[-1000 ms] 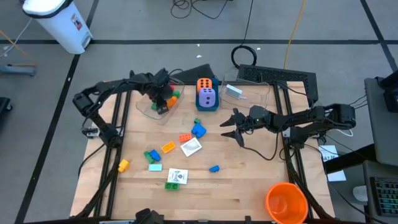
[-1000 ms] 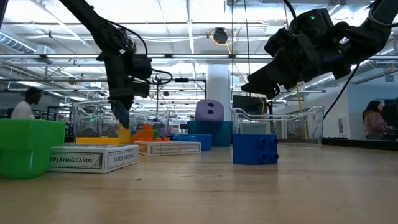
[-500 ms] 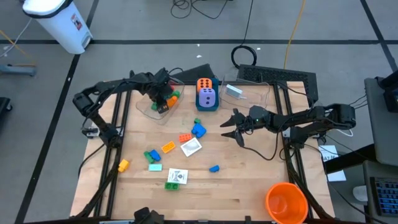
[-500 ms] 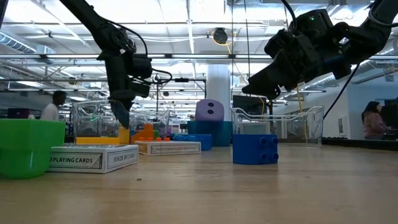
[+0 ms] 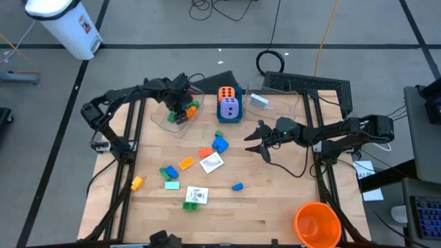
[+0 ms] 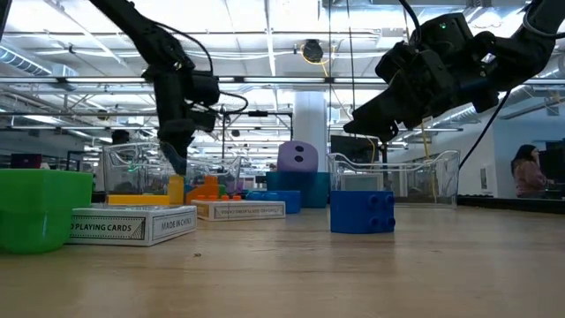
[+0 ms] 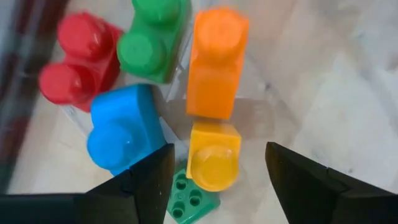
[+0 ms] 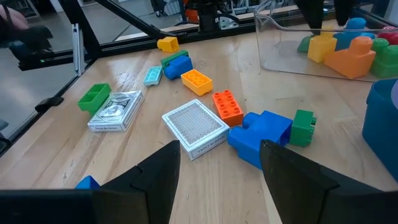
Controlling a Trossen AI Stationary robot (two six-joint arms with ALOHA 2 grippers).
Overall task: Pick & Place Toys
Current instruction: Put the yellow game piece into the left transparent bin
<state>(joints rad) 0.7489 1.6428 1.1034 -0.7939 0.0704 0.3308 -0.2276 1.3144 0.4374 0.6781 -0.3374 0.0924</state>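
My left gripper [image 7: 217, 180] points down, open, into the clear tub [image 5: 172, 120] at the table's far left. Below it in the tub lie a yellow brick [image 7: 213, 155], an orange brick [image 7: 216, 65], a blue one [image 7: 121, 134], a green one [image 7: 152, 37], a red one [image 7: 78, 59] and a small green plate [image 7: 189, 199]. The yellow brick lies in line with the gap between the fingers, apart from both. My right gripper [image 5: 251, 146] hovers open, nearly level, right of a blue brick [image 8: 261, 134], an orange brick [image 8: 227, 106] and a white card [image 8: 194, 126] on the table.
A blue box [image 5: 229, 116] holding an orange die [image 5: 226, 93] and a purple die [image 5: 229, 108] stands far centre, with a second clear tub [image 5: 272, 103] to its right. Loose bricks and cards [image 5: 196, 193] lie left of centre. A big orange cup [image 5: 317, 224] stands near right.
In the low view my left gripper's fingers stand slightly higher above the yellow brick in the tub than a second ago. The brick stays where it was.
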